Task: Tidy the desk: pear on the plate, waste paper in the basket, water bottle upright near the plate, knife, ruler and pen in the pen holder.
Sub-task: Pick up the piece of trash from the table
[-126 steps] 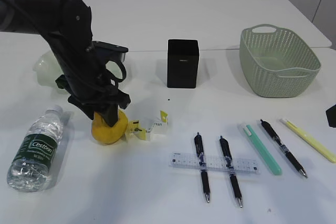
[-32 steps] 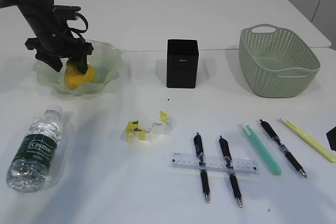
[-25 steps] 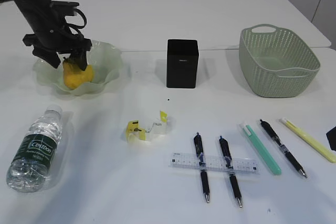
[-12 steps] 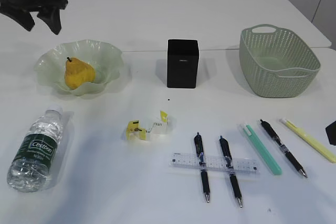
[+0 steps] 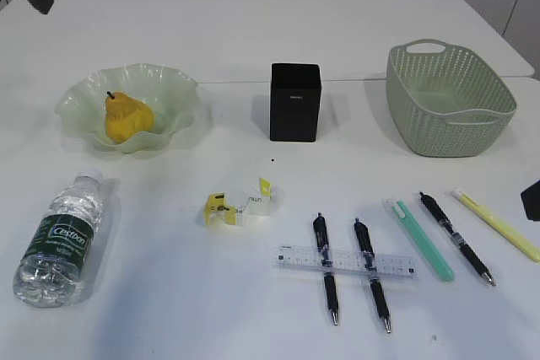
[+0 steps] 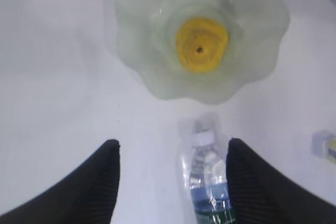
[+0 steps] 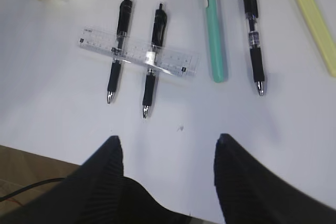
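One item of the tidy-up stands complete: yellow pear (image 5: 124, 117) upright in the green scalloped plate (image 5: 181, 90), left rear of the surface (image 5: 253, 309). Outstanding: water bottle (image 5: 59, 238) lying flat at the left front edge; crumpled waste paper (image 5: 239, 206) mid-surface, outside the green basket (image 5: 447, 99) at right rear; ruler (image 5: 346, 262), three black pens (image 5: 327, 269), green knife (image 5: 419, 239) and yellow one (image 5: 498, 225) along the front right, none in the black pen holder (image 5: 294, 101). Left pincer (image 6: 173, 153) wide, empty, above the bottle; right pincer (image 7: 168, 148) wide, empty.
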Robot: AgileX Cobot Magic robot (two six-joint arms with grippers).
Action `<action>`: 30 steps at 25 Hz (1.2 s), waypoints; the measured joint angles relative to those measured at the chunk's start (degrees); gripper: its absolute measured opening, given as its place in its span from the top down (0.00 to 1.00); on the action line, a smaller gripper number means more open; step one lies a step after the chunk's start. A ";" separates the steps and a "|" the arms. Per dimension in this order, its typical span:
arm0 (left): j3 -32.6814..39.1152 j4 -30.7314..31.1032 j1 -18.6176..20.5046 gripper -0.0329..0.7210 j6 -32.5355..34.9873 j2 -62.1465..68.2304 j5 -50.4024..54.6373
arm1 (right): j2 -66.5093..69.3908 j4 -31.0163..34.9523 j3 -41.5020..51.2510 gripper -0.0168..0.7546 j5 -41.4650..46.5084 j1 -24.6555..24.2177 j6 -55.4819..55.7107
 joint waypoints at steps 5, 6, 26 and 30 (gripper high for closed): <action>13.73 1.28 0.00 0.36 0.77 -6.29 0.00 | 0.65 -0.31 -4.32 0.44 1.65 0.57 0.00; 16.27 1.68 0.00 0.36 0.87 -8.11 0.00 | 1.55 -1.55 -5.70 0.44 2.20 1.60 0.00; 53.56 -7.40 0.00 0.36 1.13 -29.21 -11.50 | 34.27 -15.76 -36.38 0.44 6.87 24.43 -1.18; 56.33 -7.52 0.00 0.36 1.13 -29.21 -13.47 | 42.89 -16.50 -43.68 0.44 6.87 27.62 -5.10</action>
